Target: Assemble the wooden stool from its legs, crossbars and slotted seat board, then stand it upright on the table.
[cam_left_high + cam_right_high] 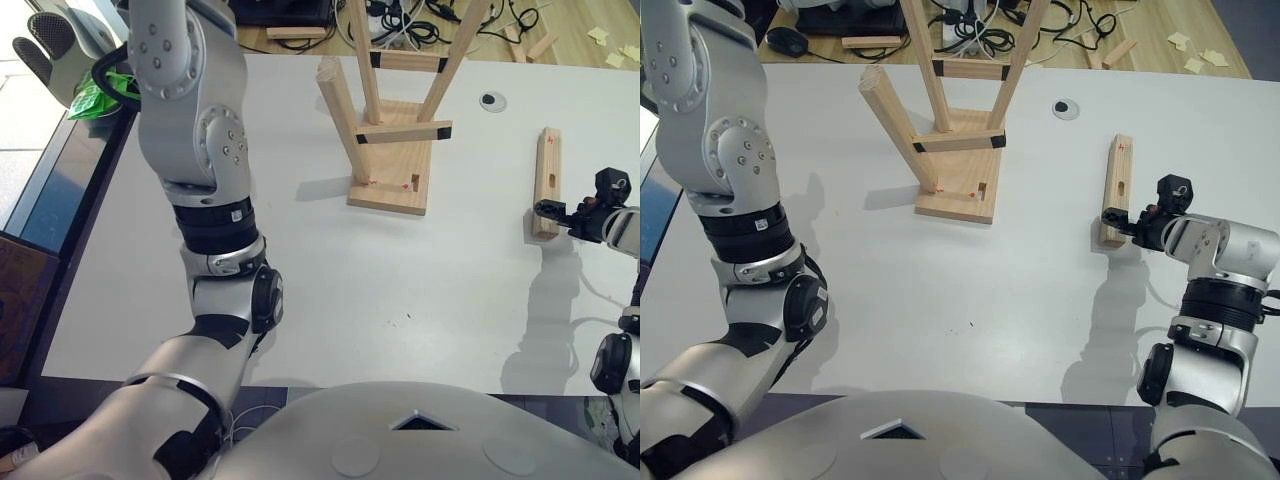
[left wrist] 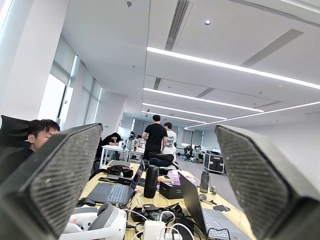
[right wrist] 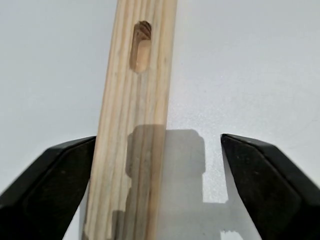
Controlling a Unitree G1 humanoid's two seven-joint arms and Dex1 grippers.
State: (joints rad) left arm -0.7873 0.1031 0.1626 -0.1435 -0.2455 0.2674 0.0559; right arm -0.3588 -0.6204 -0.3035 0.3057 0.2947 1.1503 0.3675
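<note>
The part-built stool stands upside down at the table's far middle: its seat board lies flat, three legs rise from it, one of them leaning left, and taped crossbars join them. A loose slotted leg lies flat at the right. My right gripper is open at that leg's near end. In the right wrist view the leg lies between the fingers, close against one finger. My left arm is raised high at the left. Its gripper is open, holds nothing and points out into the room.
A small light-grey round cap sits in the table behind the loose leg. Cables and spare wood pieces lie on a wooden desk beyond the far edge. A green object is off the left edge. The near half of the table is bare.
</note>
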